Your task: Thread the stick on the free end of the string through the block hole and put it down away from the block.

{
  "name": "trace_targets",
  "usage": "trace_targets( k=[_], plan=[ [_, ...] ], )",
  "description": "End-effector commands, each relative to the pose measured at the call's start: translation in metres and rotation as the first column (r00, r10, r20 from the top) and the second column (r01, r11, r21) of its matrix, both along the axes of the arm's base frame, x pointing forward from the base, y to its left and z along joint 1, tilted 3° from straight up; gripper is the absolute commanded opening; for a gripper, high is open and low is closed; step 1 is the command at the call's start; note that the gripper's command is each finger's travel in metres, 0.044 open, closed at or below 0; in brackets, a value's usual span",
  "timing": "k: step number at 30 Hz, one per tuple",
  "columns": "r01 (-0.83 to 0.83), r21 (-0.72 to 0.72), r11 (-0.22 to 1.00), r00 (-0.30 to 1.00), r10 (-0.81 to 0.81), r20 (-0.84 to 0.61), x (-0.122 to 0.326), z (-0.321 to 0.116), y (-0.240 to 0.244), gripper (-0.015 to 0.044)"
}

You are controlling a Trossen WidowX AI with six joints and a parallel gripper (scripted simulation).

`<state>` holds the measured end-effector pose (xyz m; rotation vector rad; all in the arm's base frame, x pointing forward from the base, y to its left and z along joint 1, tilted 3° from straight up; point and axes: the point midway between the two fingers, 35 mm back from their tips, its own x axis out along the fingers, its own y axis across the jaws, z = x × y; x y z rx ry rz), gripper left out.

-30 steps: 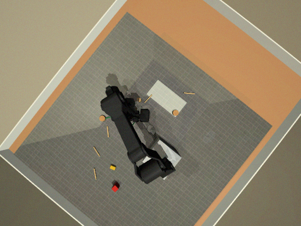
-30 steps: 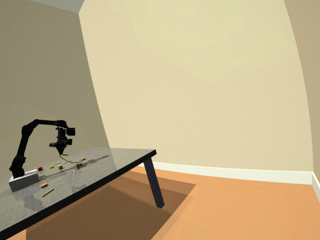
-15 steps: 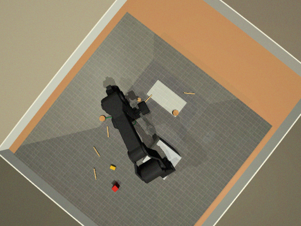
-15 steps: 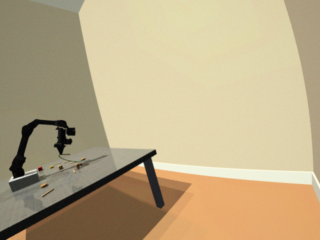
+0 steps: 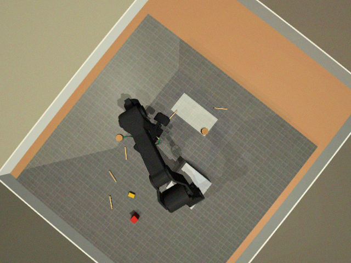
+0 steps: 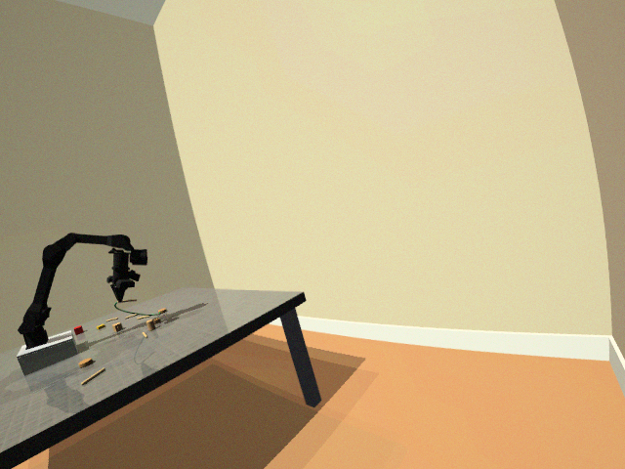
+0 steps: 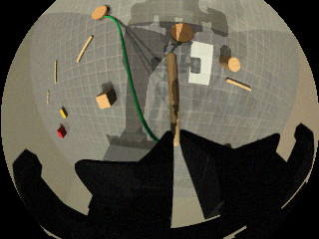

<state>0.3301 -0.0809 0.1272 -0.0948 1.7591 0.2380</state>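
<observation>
With the stick [image 5: 157, 138] [image 6: 129, 300] [image 7: 172, 87] pinched above the table [image 6: 242, 308] [image 7: 150, 35] in the narrowed gripper [image 5: 156, 136] [image 6: 119, 300] [image 7: 174, 134], good work meant levelling it, aligning its free tip with the block's [image 6: 116, 327] [image 7: 105, 99] hole, and keeping the string [image 5: 127, 137] [image 6: 132, 311] [image 7: 129, 75] slack.

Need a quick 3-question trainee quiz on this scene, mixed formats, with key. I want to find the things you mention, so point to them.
1. True or false: the gripper [image 6: 119, 301] [image 7: 174, 134] stands open, holding nothing.
2. Multiple choice: in the top view, which colour is the small block nearest the red cube [image 5: 134, 218] [image 6: 78, 329] [image 7: 61, 131]? A) blue B) yellow C) purple
3. Fill in: the green string [image 5: 127, 137] [image 6: 132, 311] [image 7: 126, 67] runs from the gripper area to a round wooden ____.

Key: 1 false, shut on the wooden stick [image 5: 157, 138] [image 6: 129, 300] [image 7: 172, 90]; 2 B; 3 button [image 5: 119, 137] [image 6: 161, 310] [image 7: 100, 13].
</observation>
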Motion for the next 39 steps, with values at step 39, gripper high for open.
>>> trace_targets(
  k=[39],
  plan=[
    [-0.981, 0.140, 0.134, 0.168, 0.948, 0.269, 0.0023, 0.0009, -0.0026, 0.0000]
  ],
)
